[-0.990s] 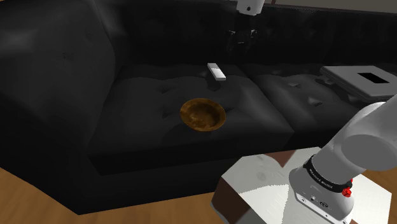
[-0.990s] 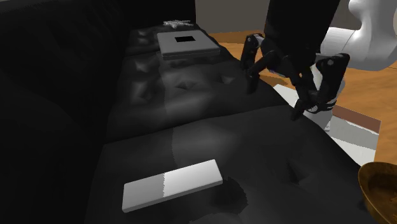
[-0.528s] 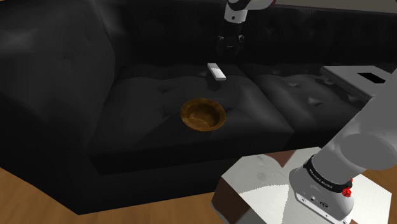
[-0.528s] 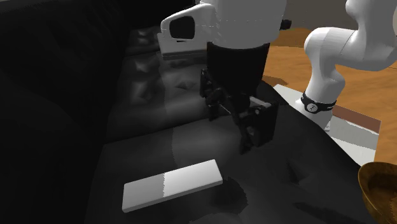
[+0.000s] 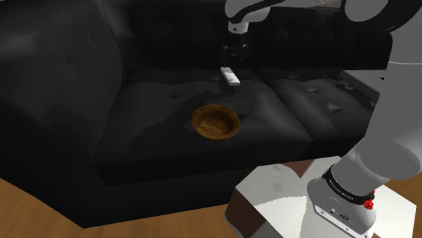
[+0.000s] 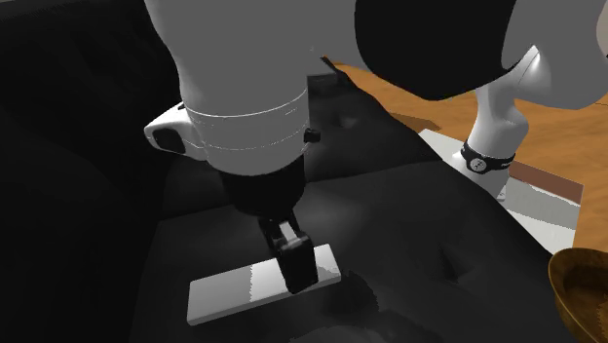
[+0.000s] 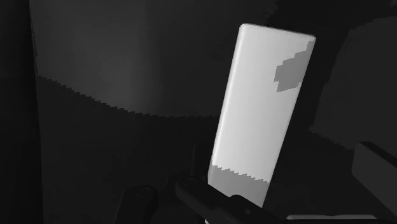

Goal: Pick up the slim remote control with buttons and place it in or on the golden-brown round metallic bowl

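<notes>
Your gripper [image 6: 297, 268], jaws apart, low over the white remote [image 6: 234, 290] on the black sofa [image 6: 429, 224], brown bowl [image 5: 215, 122] nearby.

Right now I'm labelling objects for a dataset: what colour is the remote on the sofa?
The remote is plain white to light grey, best seen in the wrist view.
</notes>
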